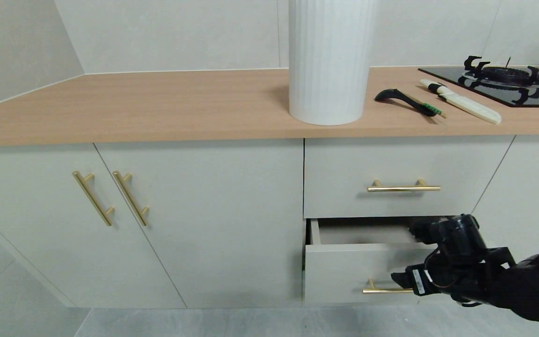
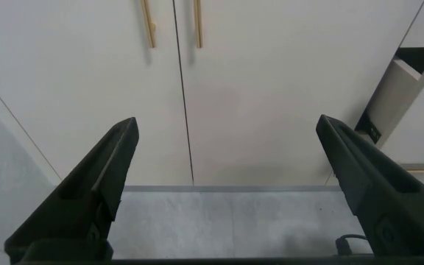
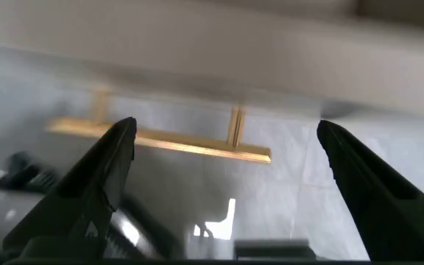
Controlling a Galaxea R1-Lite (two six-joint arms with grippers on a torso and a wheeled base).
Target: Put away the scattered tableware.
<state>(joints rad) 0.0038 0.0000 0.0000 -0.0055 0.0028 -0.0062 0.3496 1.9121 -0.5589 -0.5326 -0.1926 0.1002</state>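
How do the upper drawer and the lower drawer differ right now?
The upper drawer is shut; the lower drawer is pulled partly out. The open right gripper sits by the lower drawer's handle; the upper drawer's handle has nothing near it. Both have pale fronts and gold bar handles.

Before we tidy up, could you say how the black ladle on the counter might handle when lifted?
The slim black ladle looks rigid and probably light. Its rounded bowl may let it rock if pushed; the thin handle could slip.

The right arm (image 1: 531, 285) sits low, the right gripper (image 3: 225, 132) spread wide; the left gripper (image 2: 227, 136) is likewise spread wide.
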